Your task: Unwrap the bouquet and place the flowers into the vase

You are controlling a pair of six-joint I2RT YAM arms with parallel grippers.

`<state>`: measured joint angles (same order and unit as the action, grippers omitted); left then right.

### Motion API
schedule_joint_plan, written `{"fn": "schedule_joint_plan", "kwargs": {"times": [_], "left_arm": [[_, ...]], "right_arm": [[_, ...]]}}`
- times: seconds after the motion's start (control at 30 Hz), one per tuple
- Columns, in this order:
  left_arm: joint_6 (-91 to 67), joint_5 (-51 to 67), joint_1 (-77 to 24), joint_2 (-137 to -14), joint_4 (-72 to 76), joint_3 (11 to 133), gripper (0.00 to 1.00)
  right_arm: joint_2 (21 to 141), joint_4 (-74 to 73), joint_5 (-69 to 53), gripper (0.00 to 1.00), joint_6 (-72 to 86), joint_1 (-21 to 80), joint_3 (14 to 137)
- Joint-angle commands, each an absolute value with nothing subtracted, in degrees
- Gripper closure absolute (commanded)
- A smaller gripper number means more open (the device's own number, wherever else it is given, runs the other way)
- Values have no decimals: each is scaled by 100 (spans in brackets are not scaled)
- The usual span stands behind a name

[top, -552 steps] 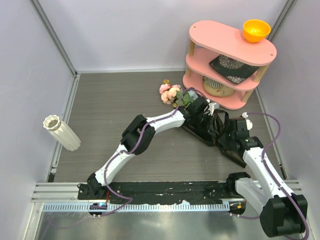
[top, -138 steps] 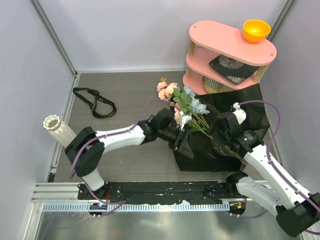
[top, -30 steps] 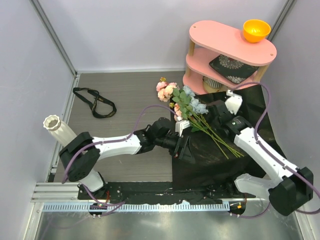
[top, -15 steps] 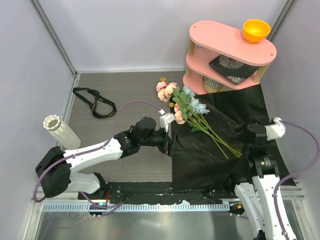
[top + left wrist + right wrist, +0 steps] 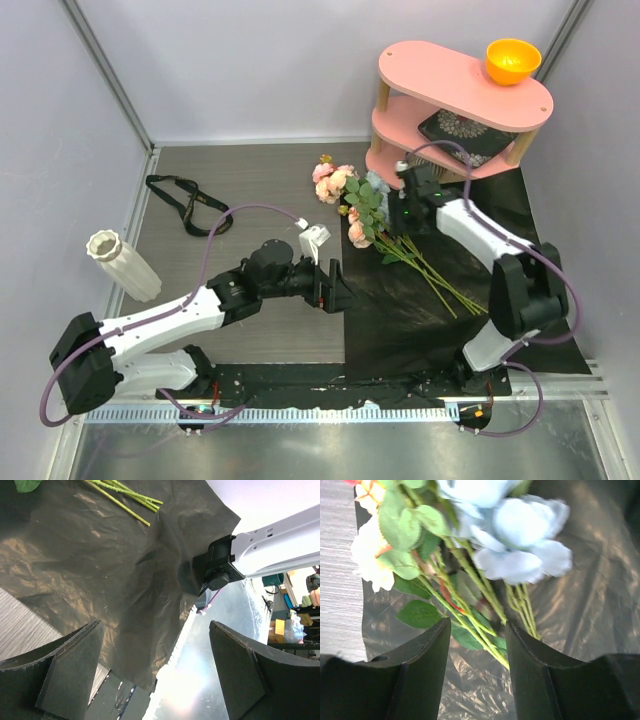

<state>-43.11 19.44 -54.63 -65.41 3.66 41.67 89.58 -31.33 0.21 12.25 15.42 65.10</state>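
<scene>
- The flowers (image 5: 362,205) lie loose on the spread black paper (image 5: 450,335). Their blooms are toward the foot of the pink shelf (image 5: 455,85) and their bare stems fan toward the near right. They are unwrapped, and none is in the vase yet.
- The right gripper (image 5: 477,627) hangs over the bunch just below the blooms. Its jaws are apart with the green stems lying beneath the fingertips, not clamped. I judge it is set there because that is where the stems lie closest together, so one pinch could gather them all.
- The left gripper (image 5: 335,288) sits at the paper's left edge, jaws wide apart and holding nothing. Only crinkled paper lies beneath it, so it looks parked clear of the pick.
- The vase (image 5: 122,265) stands well apart at the far left, near the wall, apparently upright with its mouth up.
- The tight side is behind the right gripper, where the shelf is just beside it. A lift should rise and swing left rather than back.
- Open table (image 5: 250,180) lies leftward, but the left arm (image 5: 200,310) stretches diagonally across the near route.
- The black ribbon (image 5: 190,205) lies between the blooms and the vase, where trailing stems could catch it.
</scene>
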Motion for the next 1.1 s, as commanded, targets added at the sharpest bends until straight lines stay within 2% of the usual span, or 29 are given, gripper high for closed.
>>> {"fn": "schedule_joint_plan", "kwargs": {"times": [0.0, 0.13, 0.37, 1.07], "left_arm": [[-4377, 1802, -5440, -6276, 334, 4052, 9], [-4403, 1758, -5440, -6179, 316, 3982, 9], [-4359, 1784, -5440, -6328, 378, 4043, 9], [-4307, 1881, -5440, -6390, 369, 4113, 9]], "right_arm": [[9579, -3638, 1112, 50, 308, 2196, 7241], [9817, -3630, 1774, 52, 141, 2408, 7357], [9765, -3516, 2241, 57, 18, 2426, 7110], [10450, -3323, 1731, 66, -237, 2522, 7155]]}}
